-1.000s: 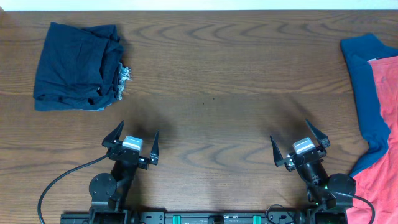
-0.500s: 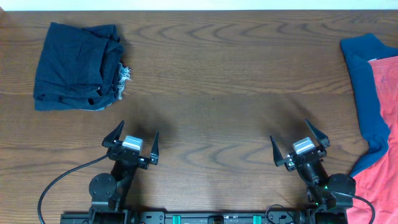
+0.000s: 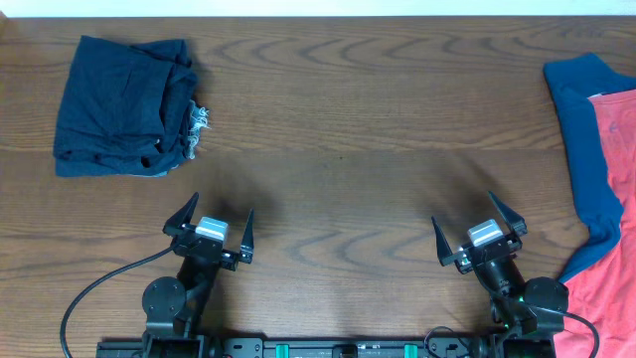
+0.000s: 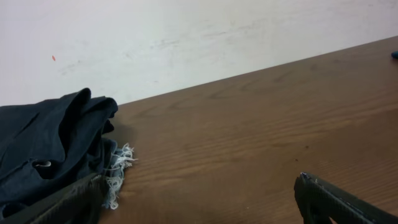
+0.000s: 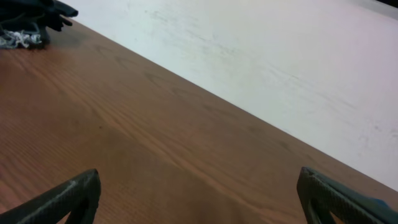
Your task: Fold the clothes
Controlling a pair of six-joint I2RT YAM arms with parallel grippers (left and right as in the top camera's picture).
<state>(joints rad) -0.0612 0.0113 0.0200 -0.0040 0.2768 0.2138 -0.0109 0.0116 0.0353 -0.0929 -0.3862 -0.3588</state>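
Note:
The clothes lie at the table's two ends. A coral-red shirt (image 3: 618,179) hangs over the right edge, partly cut off by the frame, with a blue garment (image 3: 584,129) against its left side. A folded dark navy garment (image 3: 119,104) with a frayed pale hem sits at the far left, also showing in the left wrist view (image 4: 50,149). My left gripper (image 3: 219,213) stands open near the front edge, well short of the navy garment. My right gripper (image 3: 464,213) is open too, left of the coral shirt. Nothing lies between either pair of fingers (image 4: 336,202) (image 5: 336,199).
Bare brown wood table (image 3: 338,149) stretches between the two piles. A black cable (image 3: 89,298) loops from the left arm's base. The table's far edge meets a white surface (image 4: 186,37). The arm bases (image 3: 527,308) sit at the front edge.

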